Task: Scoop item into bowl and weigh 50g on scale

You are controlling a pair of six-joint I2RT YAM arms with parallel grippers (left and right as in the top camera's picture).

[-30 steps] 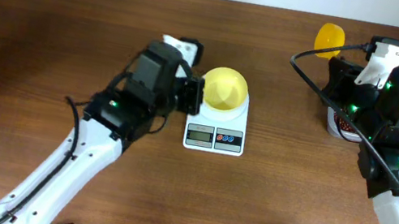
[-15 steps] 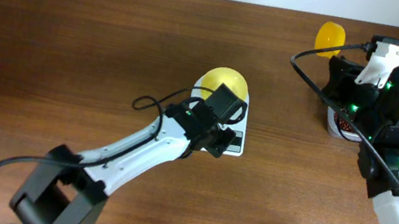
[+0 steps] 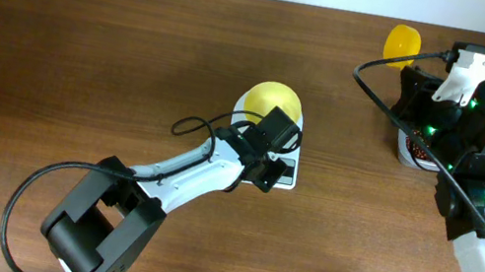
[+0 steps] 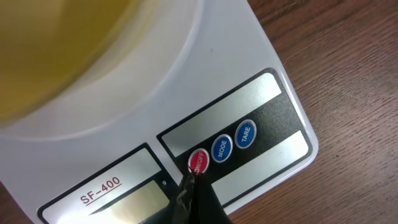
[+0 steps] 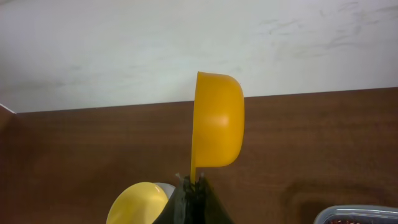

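Note:
The pale yellow bowl (image 3: 274, 102) sits on the white scale (image 3: 287, 178) at mid-table; it also shows in the left wrist view (image 4: 74, 43) and the right wrist view (image 5: 138, 202). My left gripper (image 4: 194, 176) is shut and empty, its tip touching the scale's (image 4: 249, 74) red button (image 4: 199, 162). My right gripper (image 5: 191, 182) is shut on the handle of a yellow scoop (image 5: 217, 121), held up at the far right (image 3: 401, 44). The red-brown beans (image 3: 417, 152) lie in a clear tub, mostly hidden under the right arm.
The clear tub's corner (image 5: 360, 214) shows low in the right wrist view. A blue mode button (image 4: 222, 148) and a blue tare button (image 4: 245, 134) sit beside the red one. A pale wall (image 5: 199, 43) rises behind the table's far edge.
My left arm swung right from beside the bowl to the scale's front and brought its shut tip onto the red button. My right arm and the scoop have not moved.

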